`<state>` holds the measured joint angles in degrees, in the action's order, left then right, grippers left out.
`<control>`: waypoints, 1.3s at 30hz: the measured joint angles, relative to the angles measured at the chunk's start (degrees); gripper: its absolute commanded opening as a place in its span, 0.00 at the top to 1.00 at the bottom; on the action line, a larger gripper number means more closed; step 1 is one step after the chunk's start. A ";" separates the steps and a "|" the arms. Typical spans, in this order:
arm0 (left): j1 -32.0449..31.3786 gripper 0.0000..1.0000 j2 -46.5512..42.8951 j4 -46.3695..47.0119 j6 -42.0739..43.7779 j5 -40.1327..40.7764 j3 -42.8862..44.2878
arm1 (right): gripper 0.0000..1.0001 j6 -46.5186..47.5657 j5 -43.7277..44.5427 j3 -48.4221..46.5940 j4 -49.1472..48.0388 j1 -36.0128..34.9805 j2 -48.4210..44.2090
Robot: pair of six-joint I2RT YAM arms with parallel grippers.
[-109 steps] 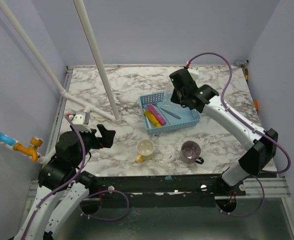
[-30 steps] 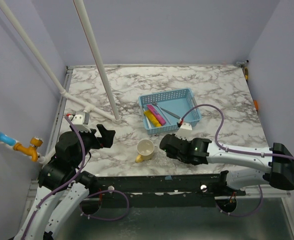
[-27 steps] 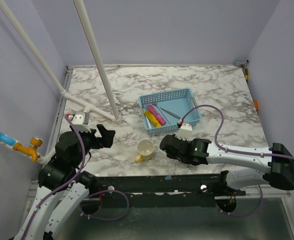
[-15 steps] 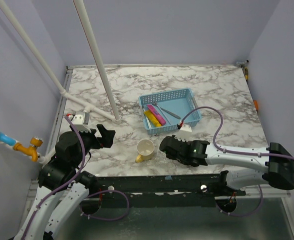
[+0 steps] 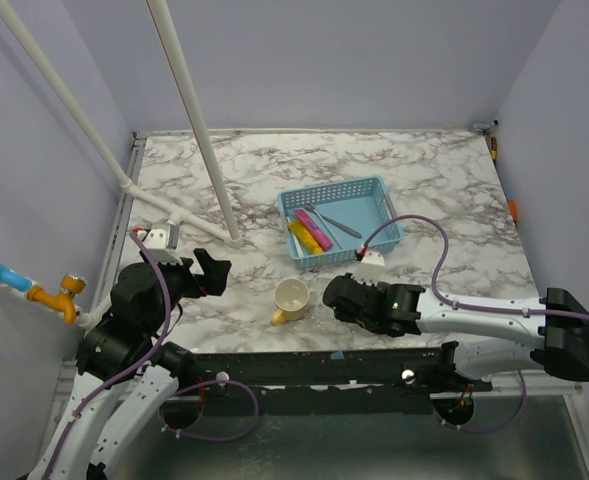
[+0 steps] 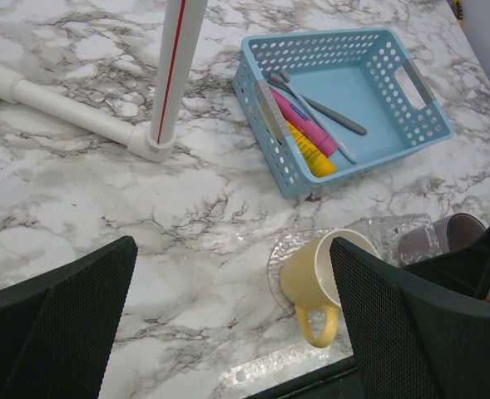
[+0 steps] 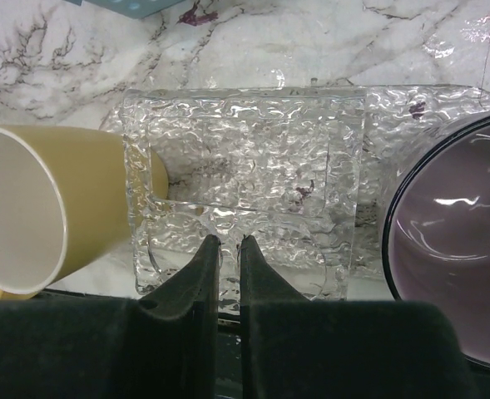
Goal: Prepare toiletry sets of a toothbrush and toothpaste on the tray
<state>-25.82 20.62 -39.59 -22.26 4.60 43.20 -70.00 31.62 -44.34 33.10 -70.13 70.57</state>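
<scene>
right hand (image 7: 225, 249): fingers nearly closed, low over clear tray (image 7: 245, 166) | left hand (image 6: 228, 332): wide, idle | risk: knocking yellow mug (image 7: 53, 208) or purple mug (image 7: 452, 241)

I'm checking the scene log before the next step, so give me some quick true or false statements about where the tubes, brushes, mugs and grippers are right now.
1. The pink tube and yellow tube lie inside the blue basket. True.
2. The grey brush lies on the clear glass tray. False: it is in the basket.
3. The yellow mug stands upright. True.
4. The right gripper is wide open. False: its fingers are almost together, at the tray's near edge.
5. The left gripper holds the yellow mug. False: it is open and holds nothing.
</scene>
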 measured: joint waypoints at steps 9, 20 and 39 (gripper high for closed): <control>0.00 0.01 0.00 0.00 0.00 0.00 0.00 | 0.99 -0.66 0.44 -0.20 1.44 -2.80 0.13; 0.00 0.01 -0.07 0.00 -0.02 0.00 0.00 | 0.89 -2.99 1.53 -0.79 2.82 -3.34 0.83; 0.00 0.01 -0.15 0.00 -0.02 0.00 0.00 | 0.67 -4.13 2.03 -2.93 6.97 -3.43 1.53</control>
<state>-25.82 20.47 -39.59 -22.28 4.60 43.20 -74.13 33.65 -47.27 40.07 -73.56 72.10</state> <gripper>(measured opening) 0.987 0.321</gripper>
